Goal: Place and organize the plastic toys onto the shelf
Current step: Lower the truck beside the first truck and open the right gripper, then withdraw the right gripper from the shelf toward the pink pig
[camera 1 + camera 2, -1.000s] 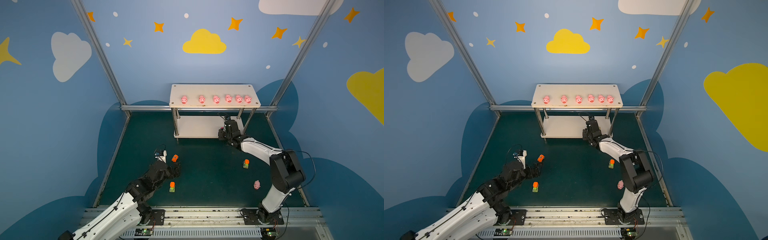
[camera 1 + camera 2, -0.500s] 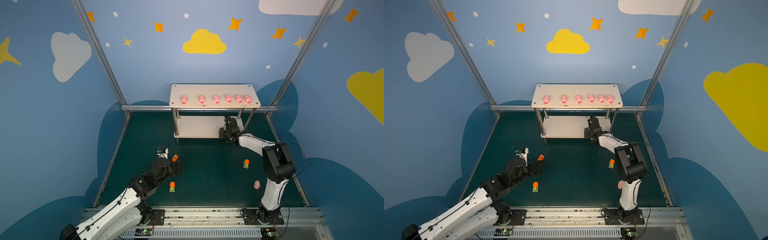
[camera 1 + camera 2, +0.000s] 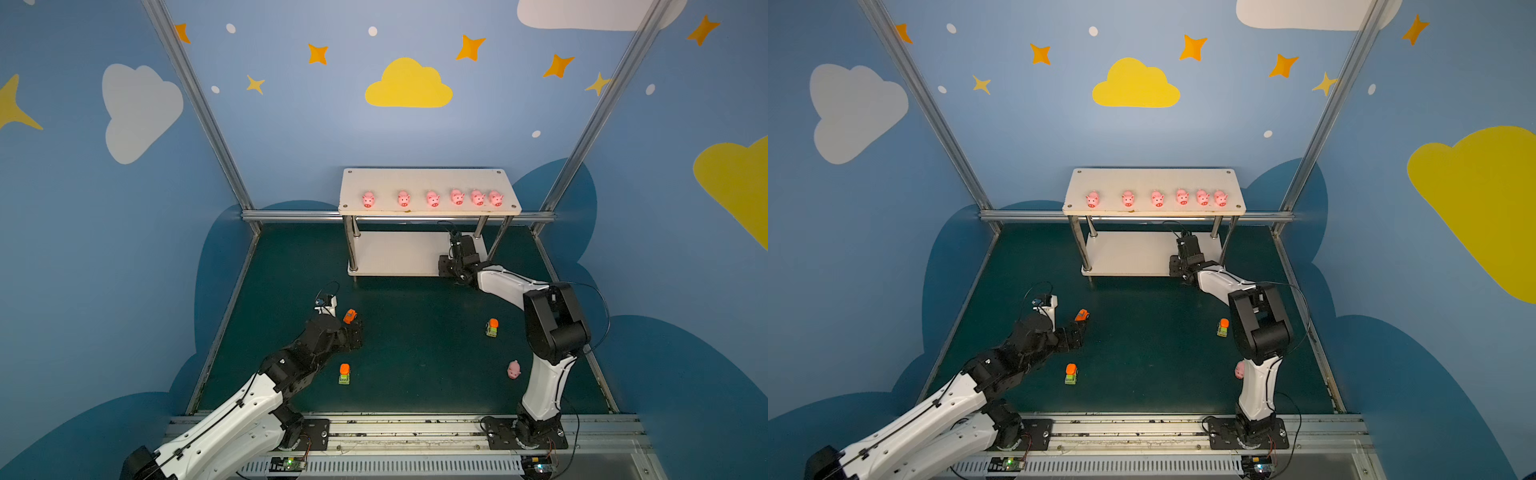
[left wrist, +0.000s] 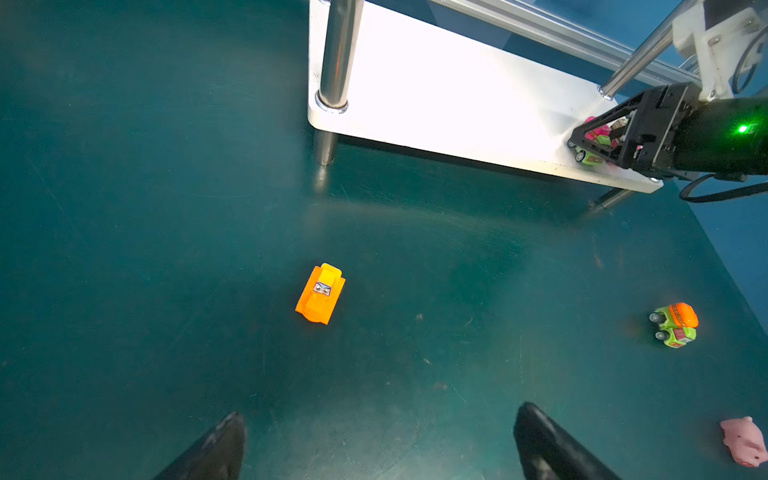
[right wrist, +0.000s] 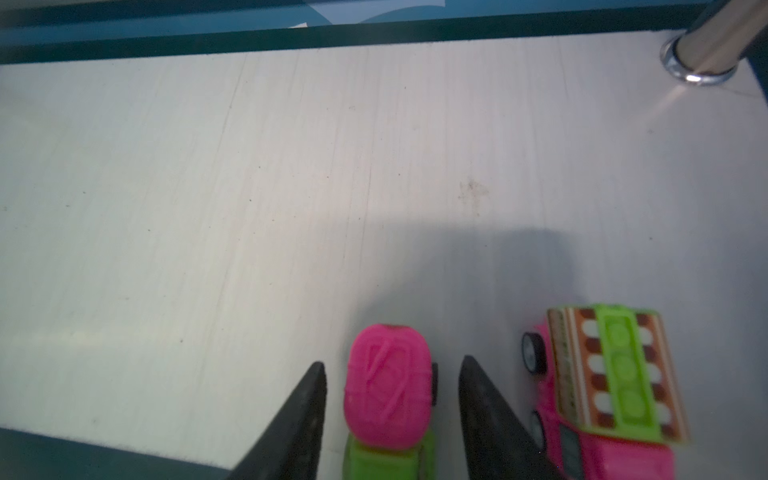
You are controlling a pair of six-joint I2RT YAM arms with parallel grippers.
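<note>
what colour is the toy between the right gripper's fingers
Small toy truck: magenta drum, lime green body; clearest in the right wrist view.

I see six pigs [image 3: 1157, 198] lined along the shelf's [image 3: 1150, 178] top board; my right gripper [image 3: 1175, 266] reaches onto its lower board; my left gripper [image 3: 1079, 328] hovers just beside an orange vehicle [image 3: 1082, 314]; two orange-topped green vehicles [image 3: 1071, 373] [image 3: 1223, 327] lie well apart.

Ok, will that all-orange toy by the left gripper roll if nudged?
Probably slides rather than rolls: the orange toy shows a sticker on top and no wheels from above. It looks like hard plastic, so likely stiff and light.
</note>
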